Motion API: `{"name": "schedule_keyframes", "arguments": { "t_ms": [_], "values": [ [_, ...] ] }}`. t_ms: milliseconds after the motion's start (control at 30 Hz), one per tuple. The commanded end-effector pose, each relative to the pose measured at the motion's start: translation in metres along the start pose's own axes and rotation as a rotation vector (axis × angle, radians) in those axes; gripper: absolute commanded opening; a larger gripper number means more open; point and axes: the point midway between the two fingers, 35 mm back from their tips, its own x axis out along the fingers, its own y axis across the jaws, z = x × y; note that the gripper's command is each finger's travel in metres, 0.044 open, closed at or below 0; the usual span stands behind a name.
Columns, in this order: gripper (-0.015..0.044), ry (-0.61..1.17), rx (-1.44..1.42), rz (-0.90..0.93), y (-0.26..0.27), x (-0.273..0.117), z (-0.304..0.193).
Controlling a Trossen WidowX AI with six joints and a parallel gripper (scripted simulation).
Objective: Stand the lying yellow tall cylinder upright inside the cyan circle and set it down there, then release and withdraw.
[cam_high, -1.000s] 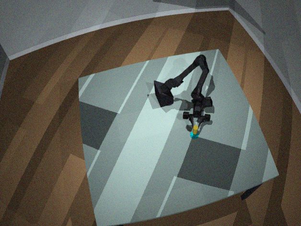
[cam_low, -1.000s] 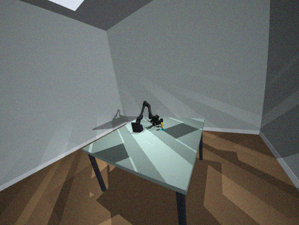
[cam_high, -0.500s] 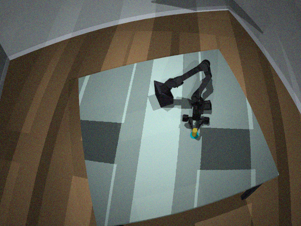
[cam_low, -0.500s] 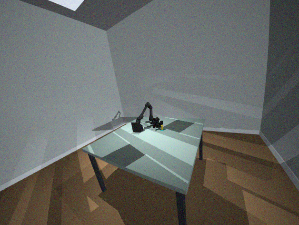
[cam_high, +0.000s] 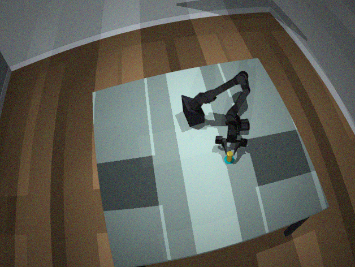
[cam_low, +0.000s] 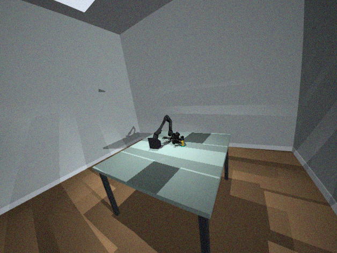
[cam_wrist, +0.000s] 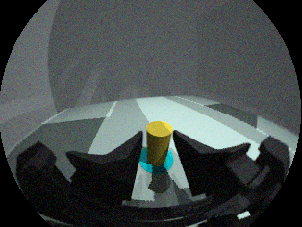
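Observation:
The yellow tall cylinder [cam_high: 229, 157] [cam_low: 182, 143] [cam_wrist: 158, 148] stands upright, its lower end within the cyan circle [cam_high: 225, 160] [cam_low: 185, 146] [cam_wrist: 170, 161]. The circle's rim shows on both sides of it in the wrist view. My gripper [cam_high: 230, 155] [cam_wrist: 158, 133] is open, with its fingertips on either side of the cylinder. In the wrist view narrow gaps show between the tips and the cylinder. The cylinder hides part of the circle, and its contact with the table is too small to tell exactly.
The arm's base [cam_high: 193, 113] [cam_low: 154, 142] stands on the table [cam_high: 126, 120] [cam_low: 190, 190], behind the gripper. The arm bends up and over to the cylinder. Light and dark patches mark the table top. No other loose object shows.

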Motion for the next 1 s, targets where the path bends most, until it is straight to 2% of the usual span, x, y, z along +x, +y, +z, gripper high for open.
{"name": "schedule_keyframes", "arguments": {
  "t_ms": [0,133,167,333,967],
  "values": [
    [0.0289,-0.004,0.006,0.000,0.000,0.000,0.000],
    [0.0394,-0.004,0.006,0.000,0.000,0.000,0.000],
    [0.0400,-0.004,0.006,0.000,0.000,0.000,0.000],
    [0.0400,-0.004,0.006,0.000,0.001,0.000,0.004],
    [0.0400,-0.014,0.011,0.005,0.000,-0.009,0.090]
  ]
}}
